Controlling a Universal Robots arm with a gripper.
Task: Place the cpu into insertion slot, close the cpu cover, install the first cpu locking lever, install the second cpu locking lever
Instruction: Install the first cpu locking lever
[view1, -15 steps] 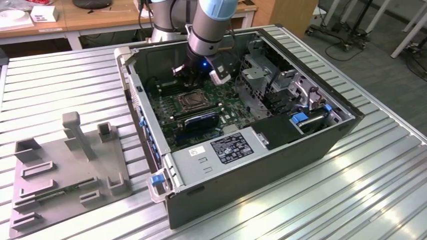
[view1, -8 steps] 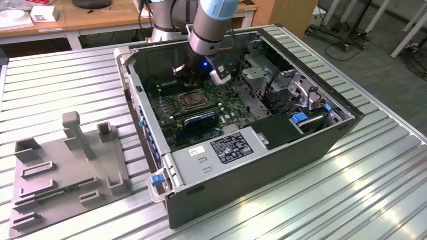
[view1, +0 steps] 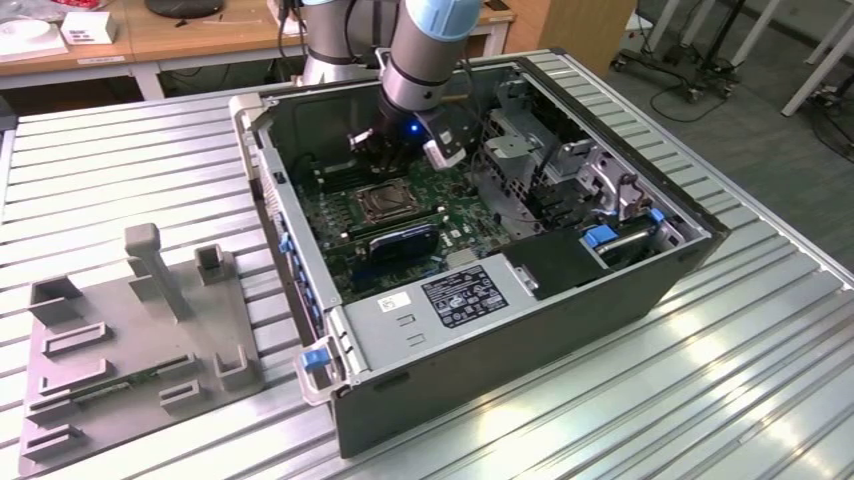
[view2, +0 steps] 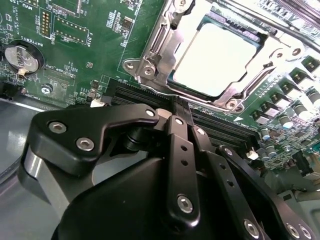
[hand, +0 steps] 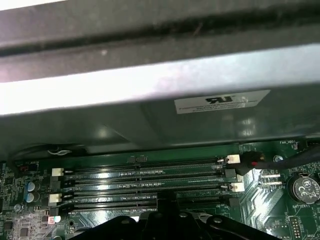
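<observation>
Claw (view2: 181, 111) pressed together, pinching nothing, tips at the memory slots (view2: 135, 92); just beyond them, the cpu (view2: 212, 60) lies framed by the cover (view2: 159, 50).

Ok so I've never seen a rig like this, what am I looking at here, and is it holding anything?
A grey robot arm reaches into an open black computer case on a ribbed metal table. The exterior view watches from outside; both wrist views ride on the arm, facing the green circuit board. The black gripper is shut, nothing visible in it, near the small silvery square cpu, seated in its socket with the thin silvery frame cover around it. A grey holder plate lies beside it.
</observation>
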